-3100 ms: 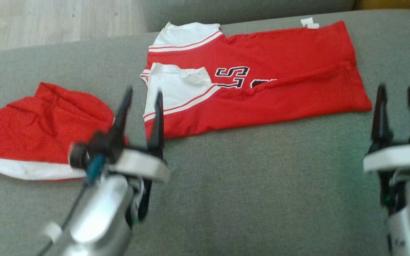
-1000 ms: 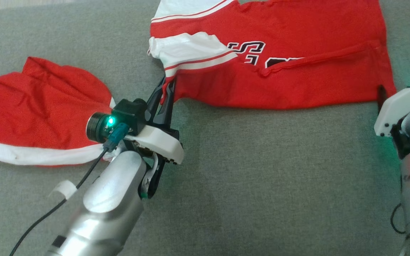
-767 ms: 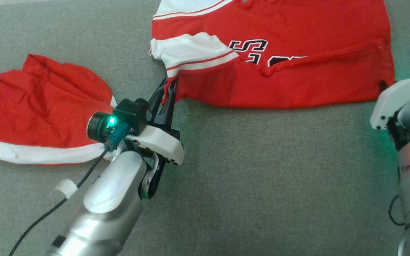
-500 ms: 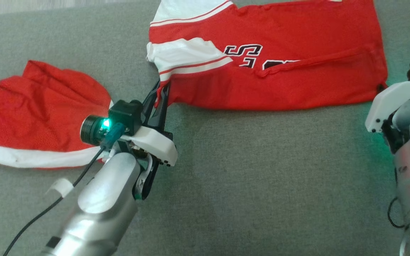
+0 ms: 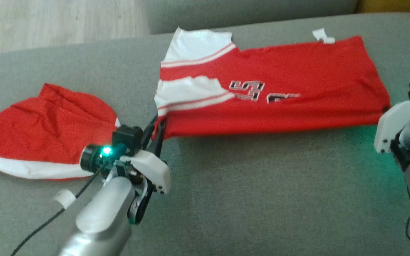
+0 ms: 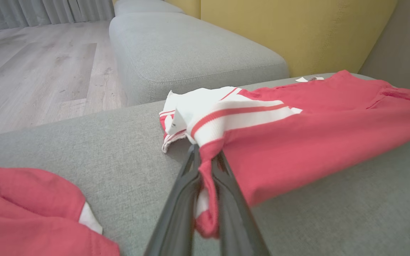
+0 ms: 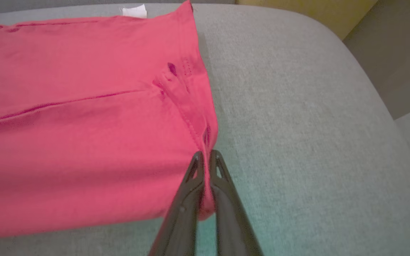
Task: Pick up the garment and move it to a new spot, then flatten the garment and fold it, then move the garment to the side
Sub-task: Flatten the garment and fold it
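Clamping the jersey's (image 5: 279,96) two near corners, the left gripper (image 6: 205,156) is shut on the white-striped sleeve end and the right gripper (image 7: 205,158) on the hem end. Beyond them the jersey lies across the sofa (image 5: 244,199) toward its far edge, flattened and seemingly folded lengthwise. Probably left: another fold, then the move aside. Another red garment (image 5: 45,128) sits by the left edge.

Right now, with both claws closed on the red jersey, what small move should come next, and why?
Probably lift both claws together, a little and evenly. The left claw pinches the jersey at its near corner by the white sleeve, the right claw pinches the near hem corner; an uneven lift could undo the fold.
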Robot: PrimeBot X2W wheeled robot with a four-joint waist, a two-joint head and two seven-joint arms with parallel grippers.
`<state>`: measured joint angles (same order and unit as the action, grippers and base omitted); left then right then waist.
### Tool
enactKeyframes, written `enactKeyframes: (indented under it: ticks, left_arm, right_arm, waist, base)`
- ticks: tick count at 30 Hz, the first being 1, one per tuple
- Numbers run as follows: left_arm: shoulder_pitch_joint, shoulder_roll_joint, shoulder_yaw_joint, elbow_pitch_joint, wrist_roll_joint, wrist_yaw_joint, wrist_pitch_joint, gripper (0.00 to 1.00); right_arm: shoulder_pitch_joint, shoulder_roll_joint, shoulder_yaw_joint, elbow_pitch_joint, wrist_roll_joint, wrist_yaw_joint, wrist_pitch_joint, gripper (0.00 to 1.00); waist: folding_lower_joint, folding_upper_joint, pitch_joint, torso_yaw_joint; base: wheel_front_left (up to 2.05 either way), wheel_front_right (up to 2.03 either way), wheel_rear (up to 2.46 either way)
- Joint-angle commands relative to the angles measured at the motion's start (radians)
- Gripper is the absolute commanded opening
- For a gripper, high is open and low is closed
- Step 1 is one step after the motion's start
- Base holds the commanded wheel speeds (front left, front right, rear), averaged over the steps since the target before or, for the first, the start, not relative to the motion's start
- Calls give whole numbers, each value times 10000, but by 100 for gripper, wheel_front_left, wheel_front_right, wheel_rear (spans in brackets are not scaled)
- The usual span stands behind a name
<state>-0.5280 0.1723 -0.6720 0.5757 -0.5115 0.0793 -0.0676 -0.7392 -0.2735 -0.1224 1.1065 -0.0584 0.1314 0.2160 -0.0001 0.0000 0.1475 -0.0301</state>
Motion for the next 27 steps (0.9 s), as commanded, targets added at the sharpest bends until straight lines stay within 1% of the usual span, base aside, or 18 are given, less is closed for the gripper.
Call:
enactKeyframes:
  ticks: [1,6,9,12,16,20,21,24,27]
  left_arm:
    - [-170,321,321,-217,-65,27,30,0]
    - [345,382,-8,-246,-193,-135,608,0]
    - [686,506,-155,-395,-299,-205,986,0]
    - [1039,672,-330,-658,-406,-277,1478,0]
    - [1451,968,-565,-1220,-483,-306,2152,0]
    - [1867,1232,-766,-1820,-567,-280,2711,0]
    - [1867,1232,-766,-1820,-567,-280,2711,0]
    - [2116,1395,-828,-2248,-643,-202,3000,0]
    - [2263,1542,-840,-2609,-717,-122,3236,0]
  right_arm:
    - [33,-272,278,-205,168,-7,97,0]
    - [467,-550,1146,-76,1001,-7,775,0]
    - [794,-772,1663,-168,1611,-7,1166,0]
    - [1238,-987,2250,-370,2306,-7,1787,0]
    - [1888,-1371,2920,-1064,3332,-7,2600,0]
    - [2614,-1797,3339,-1990,4183,-7,3321,0]
    - [2614,-1797,3339,-1990,4183,-7,3321,0]
    - [3153,-2077,3465,-2744,4670,-7,3780,0]
    - [3626,-2308,3385,-3432,4963,-7,4078,0]
  waist:
    - [1,0,-331,-30]
    - [1,0,-966,-26]
    - [1,0,-1334,-26]
    - [1,0,-1647,-8]
    - [1,0,-1895,15]
    - [1,0,-2060,14]
    - [1,0,-2060,14]
    - [1,0,-2108,-1]
    - [1,0,-2123,-6]
  base:
    - [0,0,0]
    - [0,0,0]
    - [0,0,0]
    - [0,0,0]
    - [0,0,0]
    - [0,0,0]
    - [0,0,0]
    - [0,0,0]
    - [0,0,0]
